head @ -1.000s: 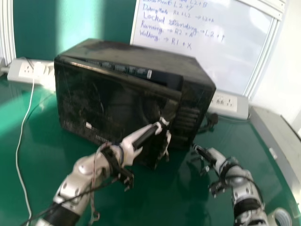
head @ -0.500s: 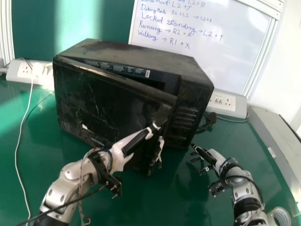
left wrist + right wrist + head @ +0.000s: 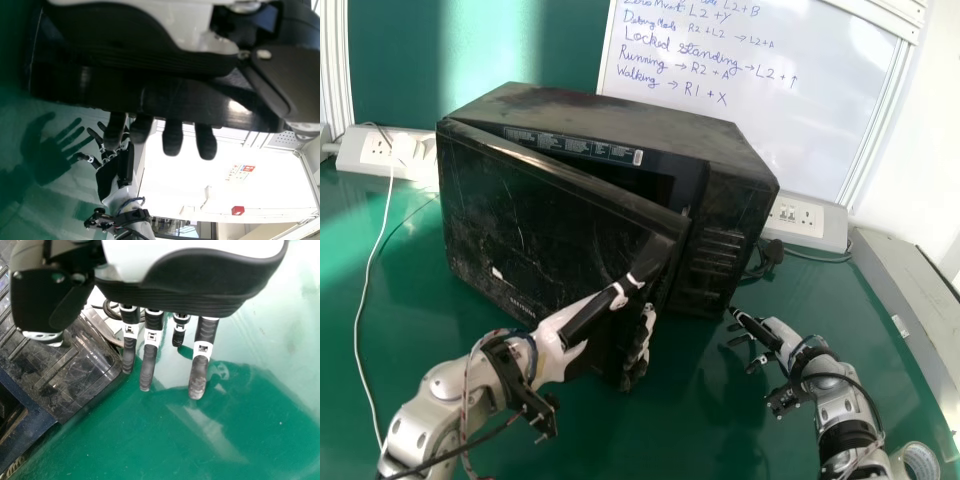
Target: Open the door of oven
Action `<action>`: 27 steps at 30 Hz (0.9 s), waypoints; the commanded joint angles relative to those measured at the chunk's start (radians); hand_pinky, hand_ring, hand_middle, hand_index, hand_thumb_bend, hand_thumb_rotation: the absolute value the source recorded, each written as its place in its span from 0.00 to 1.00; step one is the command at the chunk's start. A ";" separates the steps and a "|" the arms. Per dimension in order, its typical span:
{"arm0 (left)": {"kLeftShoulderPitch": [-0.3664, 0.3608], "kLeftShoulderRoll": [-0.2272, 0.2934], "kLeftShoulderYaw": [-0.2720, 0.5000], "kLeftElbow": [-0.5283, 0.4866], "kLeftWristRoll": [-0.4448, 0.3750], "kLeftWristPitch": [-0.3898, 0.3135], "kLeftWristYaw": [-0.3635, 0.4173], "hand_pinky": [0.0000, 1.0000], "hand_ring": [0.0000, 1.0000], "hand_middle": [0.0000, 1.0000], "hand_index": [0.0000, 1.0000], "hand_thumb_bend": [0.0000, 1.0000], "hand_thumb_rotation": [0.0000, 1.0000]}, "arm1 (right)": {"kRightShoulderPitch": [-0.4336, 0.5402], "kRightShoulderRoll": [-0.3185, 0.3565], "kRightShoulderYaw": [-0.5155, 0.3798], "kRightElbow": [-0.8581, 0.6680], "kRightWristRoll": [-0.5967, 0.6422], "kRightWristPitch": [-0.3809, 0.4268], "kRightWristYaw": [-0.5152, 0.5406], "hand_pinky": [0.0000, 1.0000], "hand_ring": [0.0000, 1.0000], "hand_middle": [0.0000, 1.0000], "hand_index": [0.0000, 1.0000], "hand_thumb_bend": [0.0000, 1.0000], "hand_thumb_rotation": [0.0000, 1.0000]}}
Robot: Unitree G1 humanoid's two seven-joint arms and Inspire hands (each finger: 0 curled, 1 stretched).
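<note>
Right of a socket panel (image 3: 352, 152), the oven (image 3: 630, 115) stands on the green table (image 3: 705, 430), its door (image 3: 550, 220) ajar, the free edge swung outward. At that edge, the left hand (image 3: 562, 345) holds the door between thumb and fingers. Farther right, the right hand (image 3: 777, 337) is wide, fingers straight, near the oven's front corner.

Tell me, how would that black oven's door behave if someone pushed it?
The door looks flat and straight-edged, so probably stiff. It would likely swing rather than come away, since its left side meets the oven. Its glossy face might be slippery.
</note>
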 commanded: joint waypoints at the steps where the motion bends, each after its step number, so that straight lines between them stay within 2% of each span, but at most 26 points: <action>1: 0.020 -0.063 0.058 -0.068 -0.166 -0.031 0.004 0.00 0.04 0.08 0.08 0.71 0.87 | 0.050 0.008 0.008 0.035 -0.014 0.033 0.016 0.32 0.45 0.63 0.75 0.70 0.91; 6: 0.044 -0.054 0.072 -0.082 -0.206 -0.033 -0.025 0.00 0.04 0.08 0.08 0.74 0.87 | 0.051 0.007 0.010 0.035 -0.015 0.025 0.023 0.31 0.45 0.64 0.76 0.68 0.91; 11: 0.061 -0.061 0.105 -0.099 -0.223 -0.037 -0.016 0.00 0.04 0.08 0.09 0.74 0.85 | 0.050 0.009 0.008 0.035 -0.013 0.029 0.021 0.32 0.45 0.63 0.75 0.67 0.91; 15: 0.081 -0.039 0.121 -0.126 -0.224 -0.031 -0.034 0.00 0.03 0.07 0.08 0.71 0.90 | 0.050 0.007 0.011 0.036 -0.017 0.029 0.017 0.33 0.45 0.64 0.75 0.68 0.91; 19: 0.100 -0.031 0.145 -0.153 -0.247 -0.014 -0.042 0.00 0.02 0.06 0.07 0.70 0.90 | 0.049 0.004 0.014 0.036 -0.019 0.026 0.019 0.33 0.45 0.63 0.75 0.68 0.91; 25: 0.106 0.013 0.185 -0.180 -0.311 0.041 -0.072 0.00 0.02 0.06 0.07 0.71 0.88 | 0.050 0.005 0.015 0.036 -0.019 0.028 0.016 0.33 0.46 0.65 0.75 0.69 0.91; 27: 0.089 0.021 0.231 -0.188 -0.384 0.126 -0.065 0.00 0.02 0.06 0.07 0.74 0.87 | 0.050 0.006 0.014 0.037 -0.018 0.029 0.016 0.33 0.46 0.65 0.75 0.70 0.91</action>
